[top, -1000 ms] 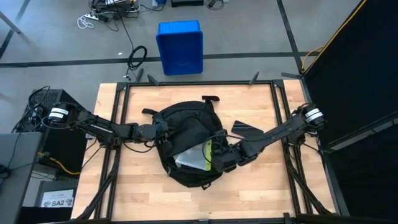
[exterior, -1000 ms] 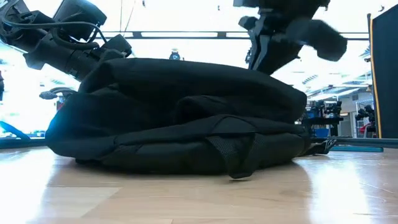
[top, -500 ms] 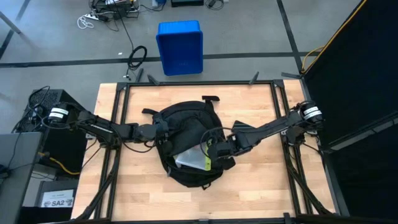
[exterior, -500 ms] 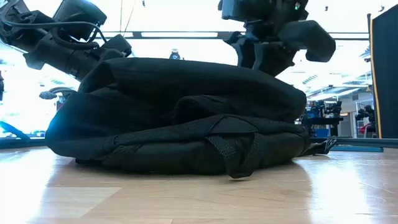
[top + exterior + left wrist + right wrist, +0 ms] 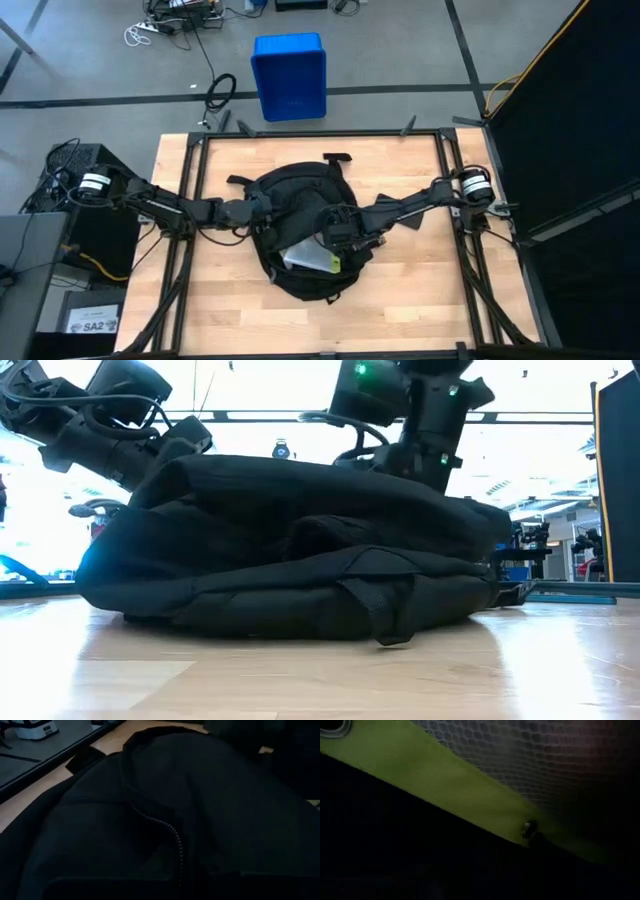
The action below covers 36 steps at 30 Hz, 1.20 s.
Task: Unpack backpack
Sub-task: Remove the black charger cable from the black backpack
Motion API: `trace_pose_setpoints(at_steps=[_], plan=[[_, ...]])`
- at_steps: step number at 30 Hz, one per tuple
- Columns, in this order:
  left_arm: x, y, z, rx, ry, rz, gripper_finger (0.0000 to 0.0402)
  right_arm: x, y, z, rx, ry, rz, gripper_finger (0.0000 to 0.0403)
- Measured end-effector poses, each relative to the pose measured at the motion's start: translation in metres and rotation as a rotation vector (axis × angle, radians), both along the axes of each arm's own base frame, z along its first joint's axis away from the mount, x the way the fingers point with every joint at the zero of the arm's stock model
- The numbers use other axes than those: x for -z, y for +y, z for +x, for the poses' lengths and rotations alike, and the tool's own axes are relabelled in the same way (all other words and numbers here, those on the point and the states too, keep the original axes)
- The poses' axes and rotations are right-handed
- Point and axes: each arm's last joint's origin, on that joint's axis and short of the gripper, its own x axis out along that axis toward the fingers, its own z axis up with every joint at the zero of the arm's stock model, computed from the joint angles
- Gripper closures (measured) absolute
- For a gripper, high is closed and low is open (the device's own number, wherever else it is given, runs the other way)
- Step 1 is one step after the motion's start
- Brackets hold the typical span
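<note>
A big black fabric backpack with a rounded shape (image 5: 300, 240) lies flat in the middle of the light wooden table (image 5: 400, 310). From the low view, the backpack (image 5: 290, 550) sits close to the camera like a dark hill, with a black strap loop (image 5: 385, 610) hanging down at its front.

The main pocket is open on the side toward the right arm. Inside it shows a pale grey pouch with a bright yellow-green edge (image 5: 312, 258). The right gripper (image 5: 338, 238) is down in that opening, right over the pouch. The right wrist view is filled up close by a yellow-green fabric band (image 5: 445, 785) and grey mesh netting (image 5: 520, 755). The fingers of this claw are hidden; they are half open and closing, but I cannot tell if they hold anything.

The left gripper (image 5: 258, 210) is at the backpack's left edge. Its claw is clenched tight, and it seems to be pinching the black fabric there, though the view is dark. The left wrist view shows mostly black cloth and a zipper line (image 5: 170, 830).

Farther back, past the table, a blue plastic bin (image 5: 289, 75) stands on the grey floor. Near it lies a coiled black cable (image 5: 220, 92).
</note>
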Motion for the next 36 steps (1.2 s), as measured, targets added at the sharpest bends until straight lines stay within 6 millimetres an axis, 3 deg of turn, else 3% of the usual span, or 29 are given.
trace_pose_setpoints(at_steps=[4,10,17,26,36], plan=[[0.001,0.0,0.0,0.003,0.005,0.002,0.0402,0.011,-0.001,0.001,0.009,0.037,0.016,0.0271],[0.0,0.0,0.0,0.004,0.004,0.002,0.0402,0.011,0.003,-0.002,0.057,0.048,0.018,0.039],[0.0,0.0,0.0,0.002,0.001,0.001,0.0402,-0.007,0.018,-0.019,0.103,0.024,-0.193,0.0402],[0.0,0.0,0.0,0.006,0.004,0.0,0.0402,-0.045,0.053,-0.038,0.068,-0.121,-0.228,0.0403],[0.0,0.0,0.0,0.006,0.003,0.0,0.0402,-0.073,0.066,-0.052,0.071,-0.243,-0.276,0.0403]])
